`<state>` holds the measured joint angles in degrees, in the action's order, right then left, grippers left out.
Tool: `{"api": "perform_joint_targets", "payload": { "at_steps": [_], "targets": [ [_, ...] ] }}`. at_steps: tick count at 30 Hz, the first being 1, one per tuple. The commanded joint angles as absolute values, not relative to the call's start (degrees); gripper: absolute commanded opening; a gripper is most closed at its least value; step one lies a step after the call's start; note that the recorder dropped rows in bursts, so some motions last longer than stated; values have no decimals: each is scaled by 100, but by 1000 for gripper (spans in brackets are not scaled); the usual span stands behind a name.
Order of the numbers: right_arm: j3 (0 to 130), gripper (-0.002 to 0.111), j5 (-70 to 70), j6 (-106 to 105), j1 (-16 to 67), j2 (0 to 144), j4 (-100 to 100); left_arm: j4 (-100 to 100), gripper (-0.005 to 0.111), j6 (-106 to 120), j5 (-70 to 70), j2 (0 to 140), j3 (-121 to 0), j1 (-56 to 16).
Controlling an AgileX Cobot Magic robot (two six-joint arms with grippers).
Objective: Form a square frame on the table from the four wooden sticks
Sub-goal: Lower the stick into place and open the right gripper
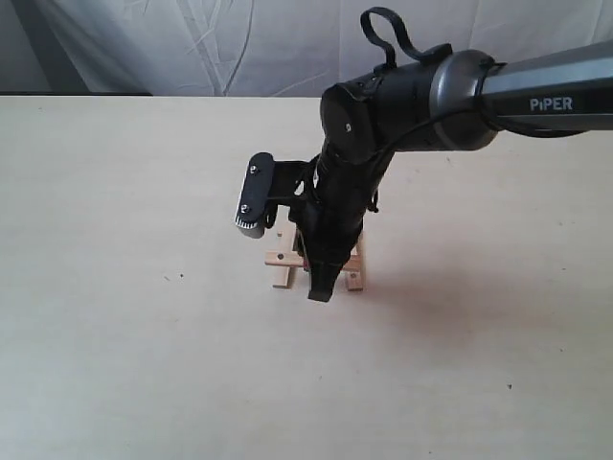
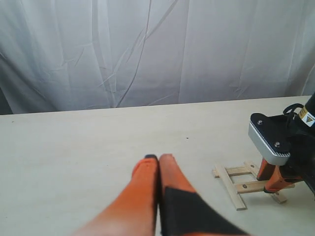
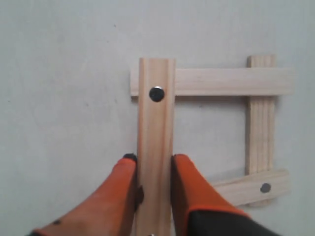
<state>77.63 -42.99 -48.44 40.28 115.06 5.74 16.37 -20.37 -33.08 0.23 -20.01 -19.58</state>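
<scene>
In the exterior view the square frame [image 1: 281,259] lies on the tabletop [image 1: 115,287], and the right end effector [image 1: 321,287] points down directly onto it and hides its middle part. In the left wrist view the left end effector [image 2: 158,158] is well apart from the frame, clenched with nothing inside. In the right wrist view the fingers [image 3: 189,182] of the right end effector press on both long sides of one stick [image 3: 156,123] of the frame, grasping it, and this stick lies over a crosswise stick [image 3: 221,81] at one corner.
</scene>
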Motion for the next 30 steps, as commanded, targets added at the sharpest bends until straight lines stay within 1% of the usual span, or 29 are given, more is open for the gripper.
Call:
{"api": "perform_joint_targets", "payload": {
  "at_steps": [1, 14, 15, 17, 20, 22, 24, 27, 30],
  "targets": [
    [7716, -1, -3842, -5230, 3995, 11556, 652, 1660, 0, -2039, -3313, 0, -2030, -1949],
    [7716, -1, -4010, -5262, 3995, 11819, 571, 1670, 0, -2039, -3313, 0, -2030, -1949],
    [7716, 1, -4010, -5240, 3995, 11834, 571, 1670, 0, -2039, -3313, 0, -2030, -1949],
    [7716, 9, -3979, -5186, 3995, 11843, 571, 1670, 0, -2039, -3313, 0, -2030, -1949],
    [7716, 32, -3975, -5186, 3995, 11843, 528, 1670, 0, -2039, -3313, 0, -2030, -1949],
    [7716, 42, -3986, -5186, 3995, 11843, 430, 1670, 0, -2039, -3313, 0, -2030, -1949],
    [7716, 45, -3948, -5133, 3995, 11843, 432, 1670, 0, -2039, -3313, 0, -2030, -1949],
    [7730, 45, -3905, -4937, 3995, 11739, 533, 1681, 0, -2039, -3313, 0, -2030, -1949],
    [7785, 45, -3977, -4063, 3995, 11521, 549, 1681, 0, -2039, -3313, 0, -2030, -1949]
  ]
}}
